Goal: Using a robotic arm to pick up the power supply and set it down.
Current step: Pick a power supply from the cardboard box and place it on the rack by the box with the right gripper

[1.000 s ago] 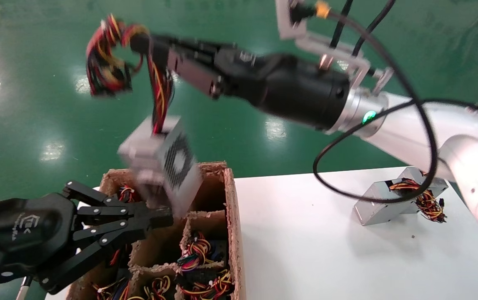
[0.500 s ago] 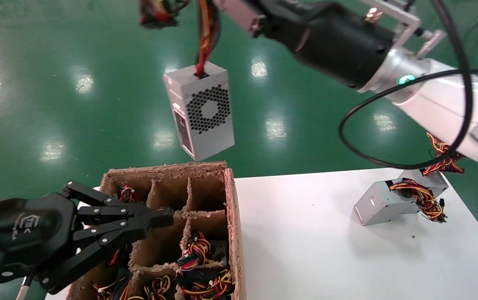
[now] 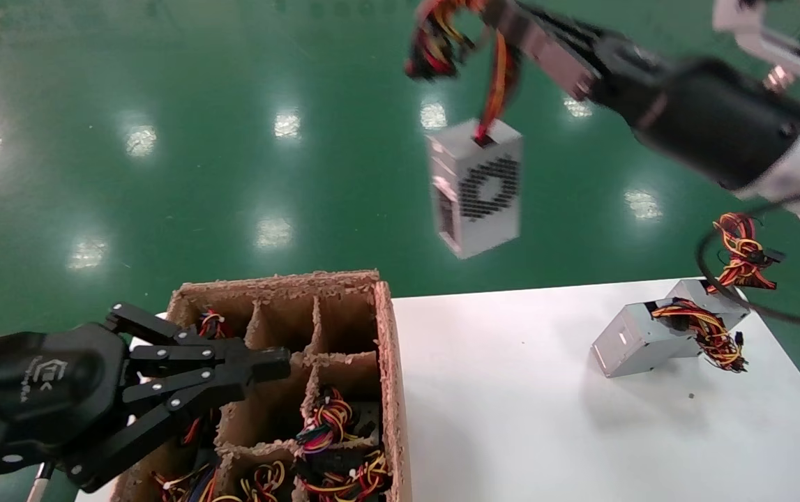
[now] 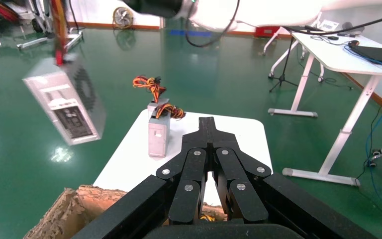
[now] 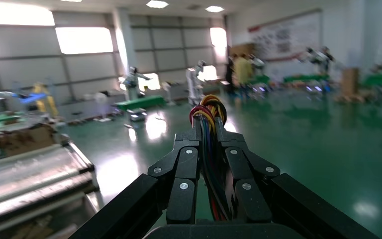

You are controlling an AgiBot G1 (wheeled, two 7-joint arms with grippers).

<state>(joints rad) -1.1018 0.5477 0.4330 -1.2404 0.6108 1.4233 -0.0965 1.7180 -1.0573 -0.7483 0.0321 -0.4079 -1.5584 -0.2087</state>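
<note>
The left gripper [image 3: 270,364] hangs parked over the carton [image 3: 386,348], fingers closed on nothing. Beyond it two grey boxes stand on the white surface [image 3: 511,390]. The right gripper [image 5: 208,130], its arm cut off by the frame edge, pinches the wires [image 3: 494,90]; the power supply [image 3: 478,187] dangles blurred above the floor, further right than half a second ago.
</note>
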